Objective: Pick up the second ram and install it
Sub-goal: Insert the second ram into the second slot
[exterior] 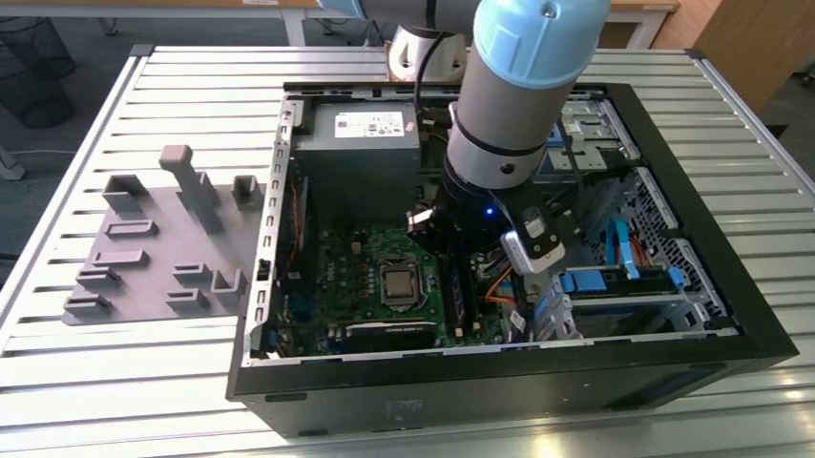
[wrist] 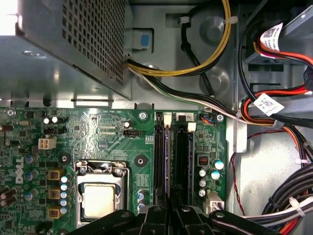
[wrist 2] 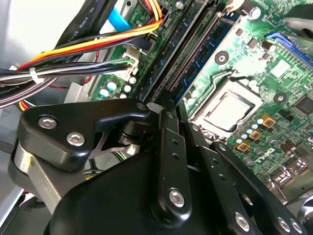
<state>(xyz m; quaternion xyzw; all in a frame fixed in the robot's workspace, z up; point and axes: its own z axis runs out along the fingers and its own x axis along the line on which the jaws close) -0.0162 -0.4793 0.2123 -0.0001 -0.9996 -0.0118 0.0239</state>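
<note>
The second ram (wrist 2: 215, 36) is a slim dark blue stick with small black chips. It stands on edge in the black memory slots (wrist: 182, 161) beside the processor socket (wrist: 100, 200). In the first wrist view its thin edge (wrist: 167, 166) runs straight up to my fingers. My gripper (wrist 2: 161, 107) is low inside the computer case, its black fingers closed together on the near end of the stick. The same closed gripper (wrist: 171, 213) meets over the slots in the first wrist view. In the exterior view my wrist (exterior: 491, 205) hangs over the motherboard (exterior: 369, 277).
Bundled cables (wrist: 274, 122) and orange wires (wrist 2: 93, 46) crowd the drive-bay side of the slots. The power supply (exterior: 363, 143) fills the case's far end. A gray fixture plate (exterior: 153, 248) with upright blocks lies on the slatted table at the exterior view's left.
</note>
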